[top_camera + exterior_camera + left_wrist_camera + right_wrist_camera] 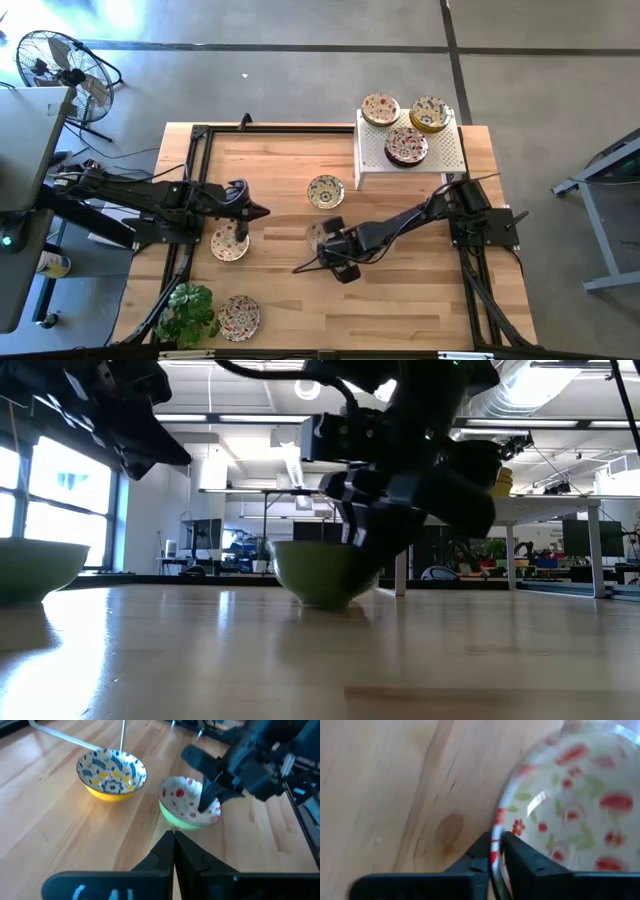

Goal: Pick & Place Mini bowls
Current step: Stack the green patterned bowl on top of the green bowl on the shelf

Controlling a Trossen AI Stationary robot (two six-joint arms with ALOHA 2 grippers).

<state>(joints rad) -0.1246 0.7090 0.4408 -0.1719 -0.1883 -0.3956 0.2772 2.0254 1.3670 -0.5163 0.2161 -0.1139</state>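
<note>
Mini bowl [570, 805] rim pinched by right claw [496, 851], green underside low

From the high view you look straight down on the whole wooden table [400, 290] and both arms, with bare floor around it. The low view puts you at table-top height, facing level across the boards into the room behind, very near a green-sided bowl [318, 572]. The left wrist view looks forward and down past its own closed fingers at that same red-dotted bowl [190, 808] and a blue-and-yellow bowl [112, 773]. The right wrist view sits closest of all, pressed up against the same bowl's rim [496, 840].
</note>
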